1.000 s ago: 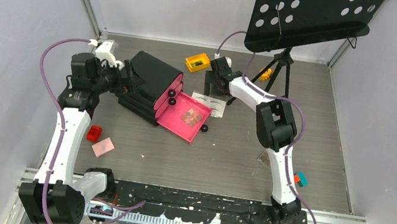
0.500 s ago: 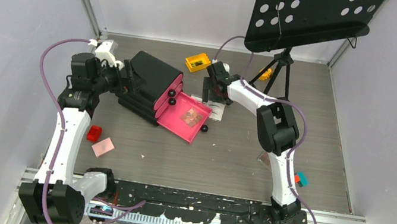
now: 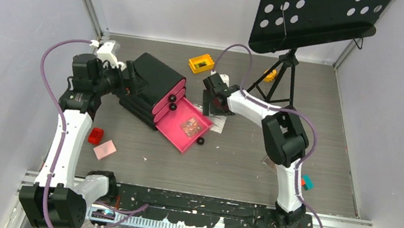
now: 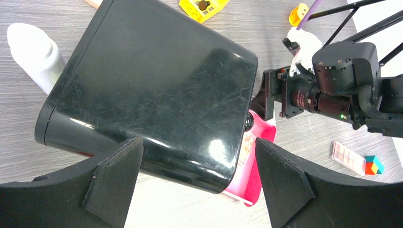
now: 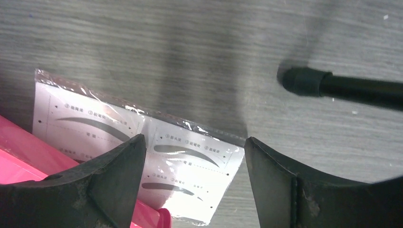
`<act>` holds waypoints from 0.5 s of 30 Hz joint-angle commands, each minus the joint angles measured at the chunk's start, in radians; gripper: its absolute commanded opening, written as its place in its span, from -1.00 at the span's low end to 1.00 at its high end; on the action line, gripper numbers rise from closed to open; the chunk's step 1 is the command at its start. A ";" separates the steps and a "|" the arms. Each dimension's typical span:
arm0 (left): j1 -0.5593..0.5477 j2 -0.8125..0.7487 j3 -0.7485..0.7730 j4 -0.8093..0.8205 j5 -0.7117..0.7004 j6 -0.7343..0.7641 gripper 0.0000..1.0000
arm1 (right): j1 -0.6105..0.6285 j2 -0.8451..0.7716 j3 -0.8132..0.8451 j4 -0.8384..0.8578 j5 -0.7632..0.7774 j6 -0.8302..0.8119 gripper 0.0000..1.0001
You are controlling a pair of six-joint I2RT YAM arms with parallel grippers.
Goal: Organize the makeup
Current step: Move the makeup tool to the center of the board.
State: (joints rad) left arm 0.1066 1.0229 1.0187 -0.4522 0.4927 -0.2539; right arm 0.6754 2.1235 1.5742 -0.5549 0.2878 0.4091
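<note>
My right gripper (image 3: 212, 98) is open and hovers low over the white eyebrow card (image 5: 142, 147), which lies on the table against the pink drawer's (image 3: 175, 129) far edge. The card's corner shows in the top view (image 3: 218, 126). A brown palette (image 3: 190, 125) lies in the pulled-out drawer. My left gripper (image 3: 129, 80) is open, its fingers (image 4: 109, 185) to either side of the black chest's (image 4: 142, 90) near edge, not gripping it. A white bottle (image 4: 33, 52) stands behind the chest. A red block (image 3: 96, 135) and a pink sponge (image 3: 104, 149) lie front left.
The black music stand (image 3: 316, 16) stands at the back right, one tripod foot (image 5: 304, 80) close to my right gripper. A yellow item (image 3: 201, 63) lies behind the chest. A palette (image 4: 349, 156) and a coloured block (image 3: 306, 182) lie by the right arm.
My right gripper has moved nearer over the eyebrow card. The pink drawer has shifted a little toward the left and front. The left arm has not moved.
</note>
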 commanded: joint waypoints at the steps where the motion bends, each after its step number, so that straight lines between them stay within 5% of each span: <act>1: -0.001 -0.006 0.004 0.050 0.021 0.001 0.80 | 0.023 -0.030 -0.110 -0.129 0.055 0.029 0.61; 15: 0.000 -0.004 0.001 0.052 0.024 -0.001 0.80 | -0.019 -0.142 -0.291 -0.211 0.221 0.124 0.67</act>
State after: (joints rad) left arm 0.1066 1.0229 1.0187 -0.4450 0.4950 -0.2543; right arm 0.6815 1.9793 1.3670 -0.5926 0.4435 0.5114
